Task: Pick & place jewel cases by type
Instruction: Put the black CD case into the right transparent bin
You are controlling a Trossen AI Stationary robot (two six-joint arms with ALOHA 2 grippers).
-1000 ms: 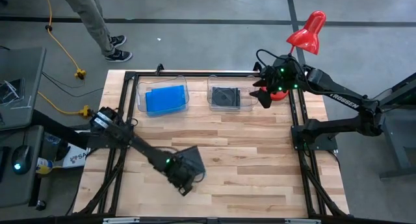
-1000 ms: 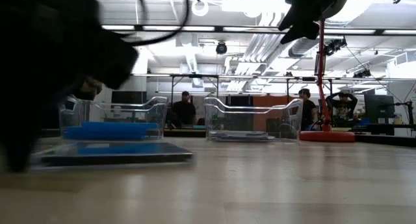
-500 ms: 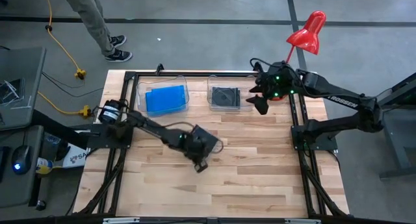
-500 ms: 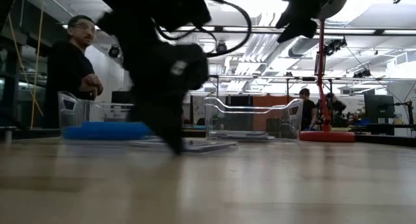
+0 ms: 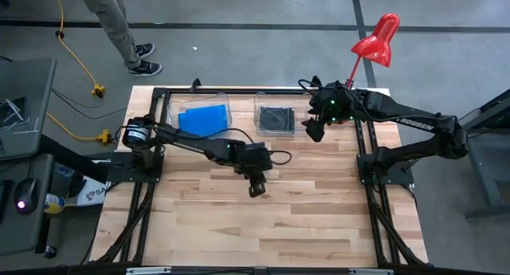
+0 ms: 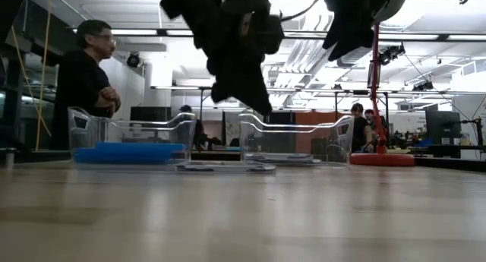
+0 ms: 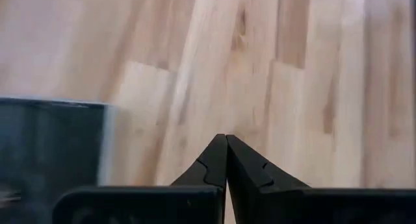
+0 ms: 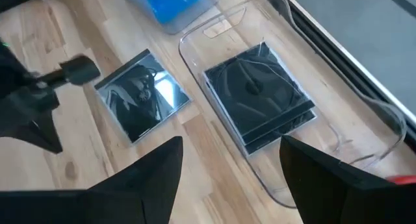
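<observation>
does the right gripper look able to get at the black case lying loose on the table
Probably yes. The right gripper is open and hangs by the right tub; the loose black case lies flat outside it, top uncovered. The left gripper nearby might crowd the approach.

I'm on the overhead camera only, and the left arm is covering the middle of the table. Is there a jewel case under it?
Observer: Yes. The right wrist view shows a black jewel case with a swirl cover lying flat just outside the clear tub.
Operator: Is the left gripper holding it?
Observer: No. The left wrist view shows the left gripper shut on nothing, with the case off to one side.
Operator: And the right one?
Observer: The right gripper is open and empty, near the tub's stacked black cases.
</observation>
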